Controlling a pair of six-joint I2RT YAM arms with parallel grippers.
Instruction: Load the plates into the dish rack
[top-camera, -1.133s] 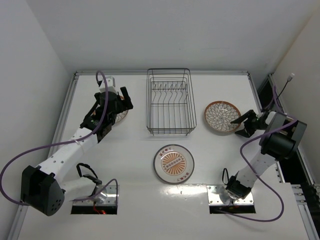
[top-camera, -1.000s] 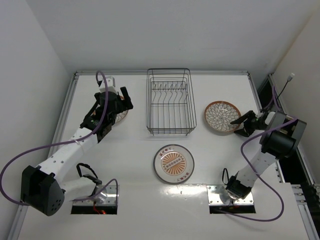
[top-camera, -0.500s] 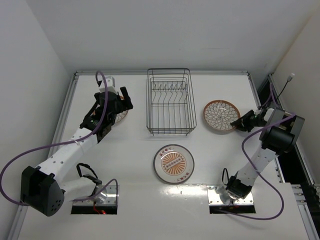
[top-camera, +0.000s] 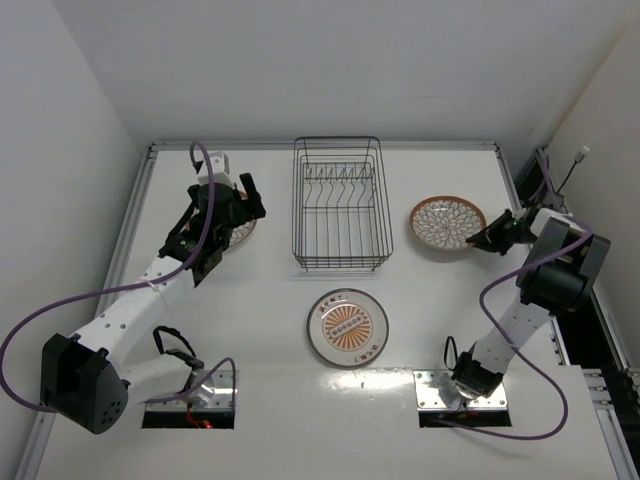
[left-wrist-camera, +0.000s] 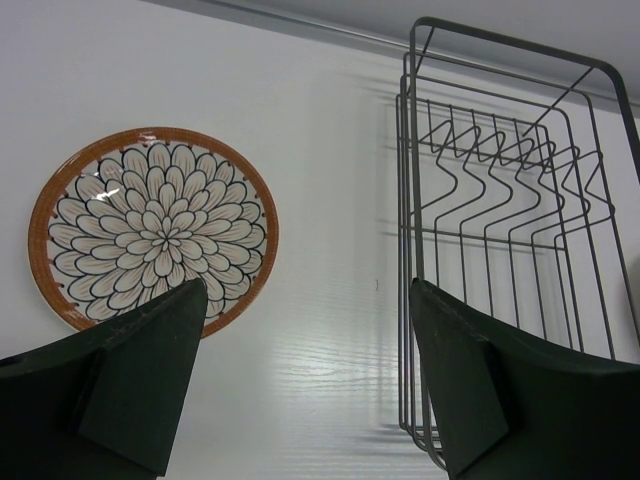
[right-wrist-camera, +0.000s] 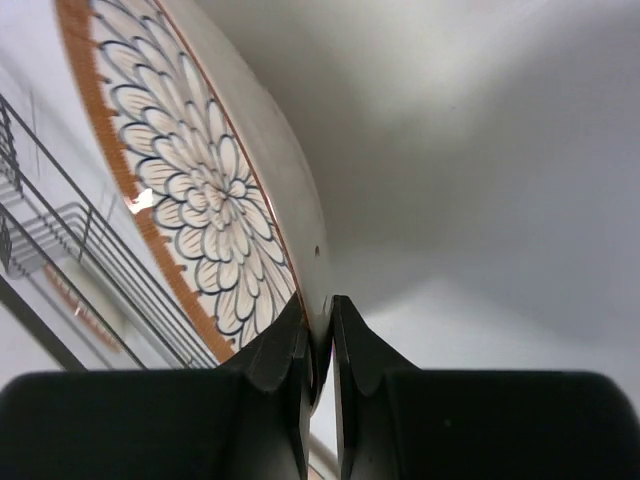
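Petal-patterned plate (top-camera: 445, 222), tilted, near the right edge: the right gripper (right-wrist-camera: 318, 335) pinches its rim. Dish rack (top-camera: 340, 205) lies leftward beyond the plate, long axis far-to-near. Left gripper (left-wrist-camera: 307, 300), jaws wide, hovers over a 2nd petal plate (left-wrist-camera: 150, 230).

Plate (left-wrist-camera: 153, 228): flat on the desk, flower-patterned face up.
Dish rack (left-wrist-camera: 510, 230): right of plate, near the desk's far edge.
Left gripper (left-wrist-camera: 308, 300): fingers spread wide, between plate and rack.
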